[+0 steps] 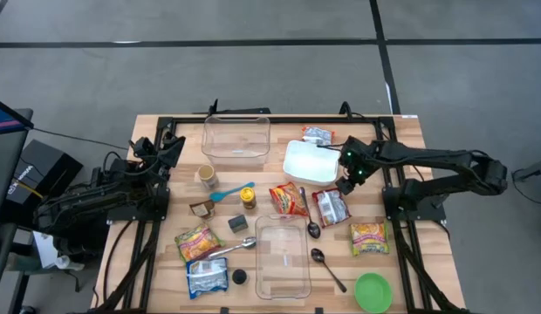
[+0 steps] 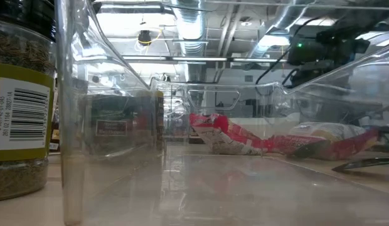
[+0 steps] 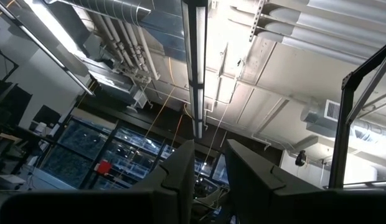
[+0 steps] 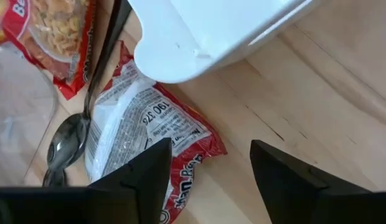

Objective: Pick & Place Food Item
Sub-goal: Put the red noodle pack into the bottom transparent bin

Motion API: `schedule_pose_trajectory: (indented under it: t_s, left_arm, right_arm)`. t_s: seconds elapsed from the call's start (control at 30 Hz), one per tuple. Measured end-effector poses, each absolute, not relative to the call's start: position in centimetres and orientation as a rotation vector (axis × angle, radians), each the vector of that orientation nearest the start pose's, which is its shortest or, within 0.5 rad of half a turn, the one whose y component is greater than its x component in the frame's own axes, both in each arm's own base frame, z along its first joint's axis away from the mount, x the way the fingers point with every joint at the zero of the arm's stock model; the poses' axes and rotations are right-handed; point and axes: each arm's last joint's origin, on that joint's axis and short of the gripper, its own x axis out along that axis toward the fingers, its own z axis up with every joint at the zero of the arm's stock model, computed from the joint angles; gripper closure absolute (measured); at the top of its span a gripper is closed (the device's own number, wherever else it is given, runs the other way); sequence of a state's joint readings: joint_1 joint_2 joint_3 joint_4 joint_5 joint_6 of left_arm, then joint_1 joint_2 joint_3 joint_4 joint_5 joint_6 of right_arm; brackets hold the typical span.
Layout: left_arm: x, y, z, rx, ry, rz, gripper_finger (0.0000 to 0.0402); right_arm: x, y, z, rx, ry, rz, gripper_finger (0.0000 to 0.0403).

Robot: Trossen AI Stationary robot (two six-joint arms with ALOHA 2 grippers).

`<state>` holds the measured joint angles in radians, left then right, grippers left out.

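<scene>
A: Where is the right pincer point(image 1: 347, 185)?

B: In the overhead view it sits right of centre, above the wooden surface point(image 1: 401, 270), at the lower right corner of the white container point(image 1: 310, 163). Its fingers point(image 4: 143, 171) stand wide apart and hold nothing.

A: And what lies under it?

B: A red and white food packet point(image 1: 331, 207), flat on the surface just below the pincer in the overhead frame. The wrist view shows the packet point(image 4: 146, 134) between and beyond the two dark fingers, its upper edge tucked under the rim of the white container point(image 4: 211, 31). A metal spoon point(image 4: 71, 137) lies touching the packet's side; overhead, that spoon point(image 1: 311, 218) runs between this packet and another red noodle packet point(image 1: 290, 200).

A: The left arm?

B: Parked left of centre in the frame, high above the left end of the boards. The left pincer point(image 3: 208, 171) points up at the ceiling, fingers only narrowly parted, nothing between them.

A: Any other food items?

B: A small packet point(image 1: 318, 134) above the white container, a yellow and green one point(image 1: 369, 237) at lower right, and two more at lower left point(image 1: 198, 243) point(image 1: 207, 277). Two clear tubs too, one at upper centre point(image 1: 236, 138) and one at lower centre point(image 1: 282, 258), and a green bowl point(image 1: 373, 292) in the lower right corner.
</scene>
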<state>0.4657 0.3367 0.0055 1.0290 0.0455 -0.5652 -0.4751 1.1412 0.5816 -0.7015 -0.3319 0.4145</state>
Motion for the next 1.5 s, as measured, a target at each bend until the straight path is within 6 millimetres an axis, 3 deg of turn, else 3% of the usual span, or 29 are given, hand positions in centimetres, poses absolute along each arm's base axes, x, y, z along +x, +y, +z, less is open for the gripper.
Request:
schedule_pose_trajectory:
  t_s: [0.47,0.7,1.5]
  left_arm:
    - [8.7,4.2,23.0,-0.359,-0.768,0.199,0.0317]
    - [8.7,4.2,23.0,-0.359,-0.767,0.199,0.0317]
    - [8.7,4.2,23.0,-0.36,-0.766,0.199,0.0317]
  right_arm:
    - [16.7,-8.2,15.7,0.872,1.217,-0.296,0.0228]
    - [17.1,-8.3,15.8,0.869,1.178,-0.266,0.0251]
    - [17.1,-8.2,15.8,0.861,1.173,-0.259,0.0399]
